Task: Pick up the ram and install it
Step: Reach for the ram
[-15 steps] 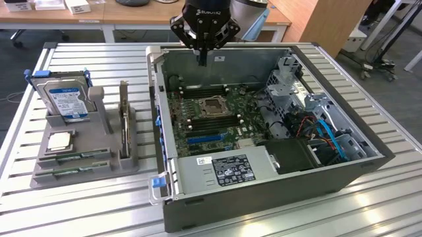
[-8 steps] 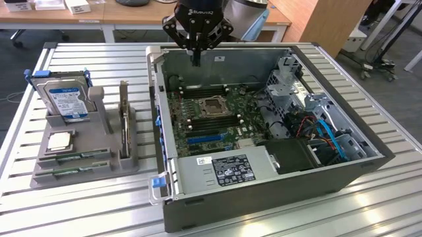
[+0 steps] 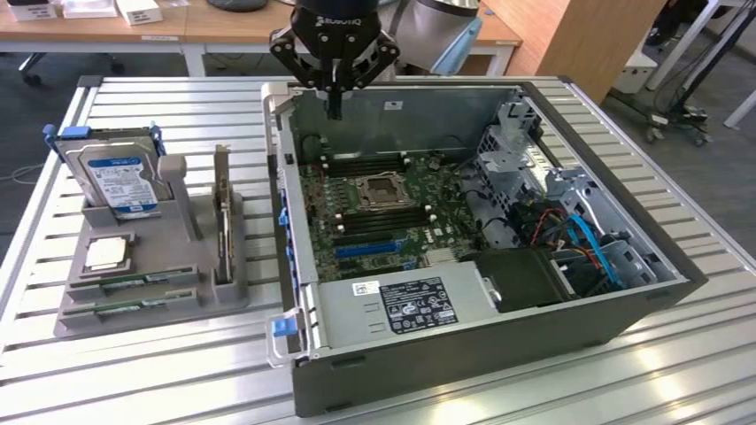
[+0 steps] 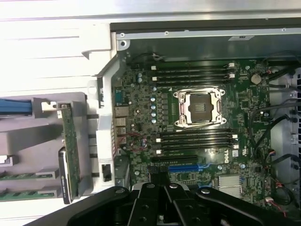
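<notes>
Two ram sticks (image 3: 127, 284) lie flat in the front slots of a grey holder (image 3: 165, 305) on the exterior view's left, beside the open computer case (image 3: 473, 345). The wrist view shows these green sticks (image 4: 26, 175) too. My gripper (image 3: 335, 108) hangs above the case's far wall, over the motherboard (image 3: 390, 230). Its fingers are shut with nothing between them. In the wrist view the gripper (image 4: 159, 175) points down at the board below the black memory slots (image 4: 195, 139). The ram is far from the gripper.
The holder also carries a hard drive (image 3: 119, 177), a silver processor chip (image 3: 106, 254) and an upright expansion card (image 3: 221, 212). Inside the case are the processor socket (image 3: 381, 188), a power supply (image 3: 396, 305), drive cages and cables (image 3: 567, 230). Slatted metal table (image 3: 142, 372) underneath.
</notes>
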Robot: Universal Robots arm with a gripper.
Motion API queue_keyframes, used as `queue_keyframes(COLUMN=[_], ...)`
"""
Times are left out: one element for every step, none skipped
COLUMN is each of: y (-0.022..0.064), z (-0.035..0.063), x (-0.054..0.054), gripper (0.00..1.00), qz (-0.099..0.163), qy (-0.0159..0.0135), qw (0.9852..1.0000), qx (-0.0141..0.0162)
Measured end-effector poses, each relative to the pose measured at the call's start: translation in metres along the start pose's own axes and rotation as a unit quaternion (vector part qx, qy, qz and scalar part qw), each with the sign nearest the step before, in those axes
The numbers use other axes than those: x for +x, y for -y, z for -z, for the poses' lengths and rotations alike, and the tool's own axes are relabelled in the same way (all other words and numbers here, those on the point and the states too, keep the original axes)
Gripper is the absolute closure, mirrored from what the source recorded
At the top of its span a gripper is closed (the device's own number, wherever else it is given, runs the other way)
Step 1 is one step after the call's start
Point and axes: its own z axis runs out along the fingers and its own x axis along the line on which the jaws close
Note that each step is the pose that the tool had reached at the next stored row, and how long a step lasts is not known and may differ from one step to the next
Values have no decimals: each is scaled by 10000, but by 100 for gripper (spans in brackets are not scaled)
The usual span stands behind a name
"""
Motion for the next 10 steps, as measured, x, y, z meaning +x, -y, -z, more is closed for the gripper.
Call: queue_keyframes(y=[2,3,5,6,8,10,12,14,16,18], z=[0,-1,-1,-1,-1,-1,-1,-2,-2,-2], x=[22,43,64,88,113,137,164,190,217,245], gripper=[90,90,90,90,90,90,90,90,90,90], qz=[-1,-1,0,-1,-1,0,0,0,-1,-1], qy=[1,0,0,0,0,0,0,0,1,0], qw=[10000,10000,10000,10000,10000,10000,10000,10000,10000,10000], qx=[0,0,0,0,0,0,0,0,0,0])
